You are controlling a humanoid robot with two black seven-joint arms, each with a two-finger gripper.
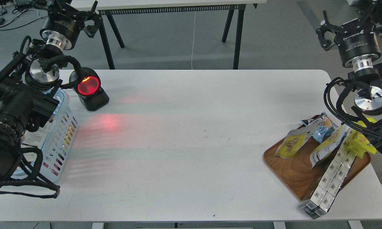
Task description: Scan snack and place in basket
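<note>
Snack (pixel 292 143): small yellow pouch, round picture of pale nuts facing up. Lies flat at the upper-left end of the tray, its upper-left corner overhanging the tray rim. Free of both grippers.

Tray (pixel 292 173): brown wood, rounded corners, at 4 o'clock on the table near the right edge. Also carries:
- blue bag (pixel 319 126), at 1 o'clock of the snack, touching it;
- a second pale-and-yellow pouch (pixel 326 145), at 3 o'clock of the snack, just beside it;
- long row of small white printed boxes (pixel 329 181), running diagonally from 1 to 7 o'clock, its low end past the tray rim;
- bright yellow pack (pixel 361 143) at the tray's right end, partly hidden by the right arm.

Table (pixel 191 159): white, rounded corners, middle bare save small marks.

Scanner (pixel 88 89): black, round window glowing red, at 10 o'clock on the table; red glow falls on the tabletop below it.

Basket (pixel 65 127): light blue, slotted sides, at 9 o'clock at the table's left edge, just beside the scanner at its 7 o'clock. Printed packs show inside, mostly hidden by the left arm.

Left gripper (pixel 90 24): raised beyond the table's far edge at 11 o'clock, fingers spread apart, nothing between them.

Right gripper (pixel 326 33): raised off the table at 1 o'clock, well apart from the snack; fingers spread, holding nothing.
</note>
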